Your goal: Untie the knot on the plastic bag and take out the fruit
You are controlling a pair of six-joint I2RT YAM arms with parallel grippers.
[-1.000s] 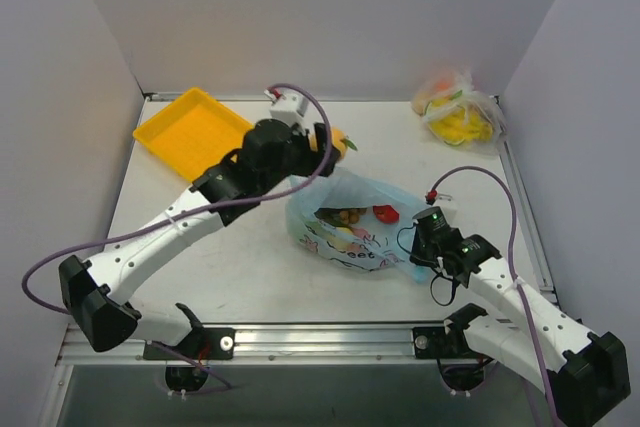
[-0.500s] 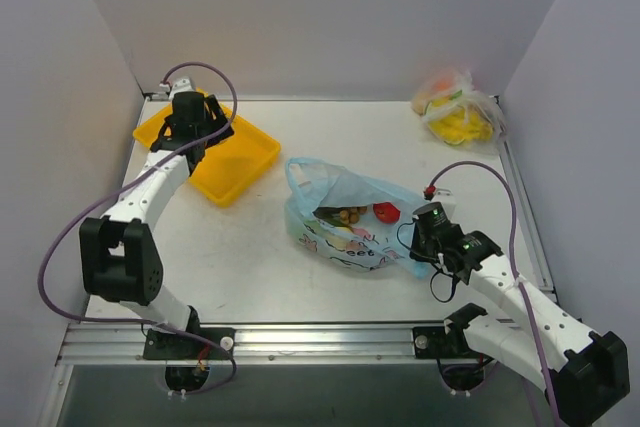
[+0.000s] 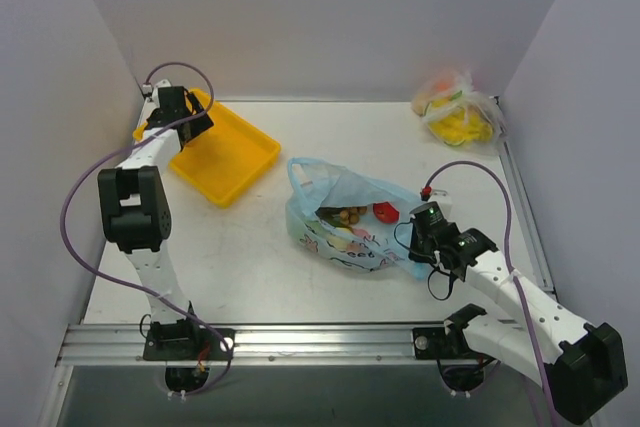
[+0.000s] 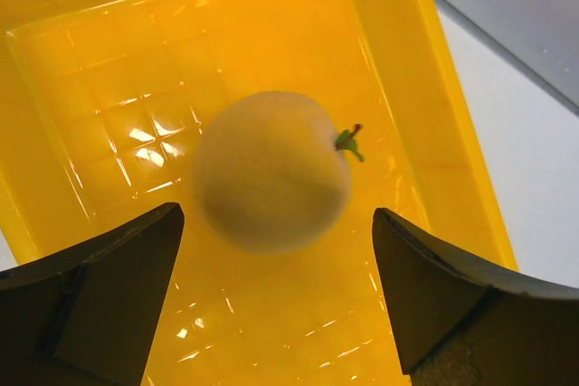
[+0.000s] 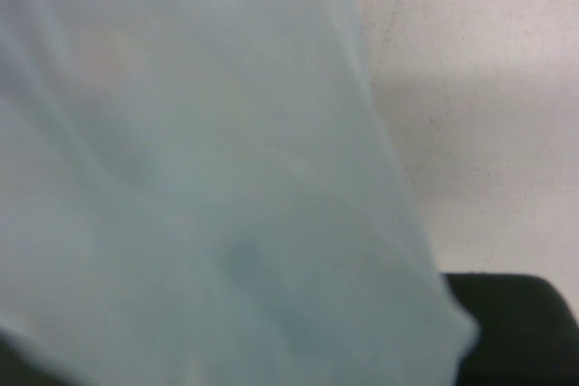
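The light blue plastic bag lies open mid-table, a handle loop loose at its far left; no knot shows. Inside I see a red fruit and a brown bunch. My left gripper hangs open over the yellow tray. In the left wrist view the open gripper is above a round orange-yellow fruit lying in the tray. My right gripper is at the bag's right end, shut on its plastic. Blue film fills the right wrist view; one finger shows.
A clear bag with yellow-orange contents sits at the far right corner. Grey walls close in the table on the left, back and right. The tray stands at the far left, near the wall.
My left arm swung from the bag to the far-left tray and now holds open over the round fruit there. My right gripper stayed at the bag's right end.
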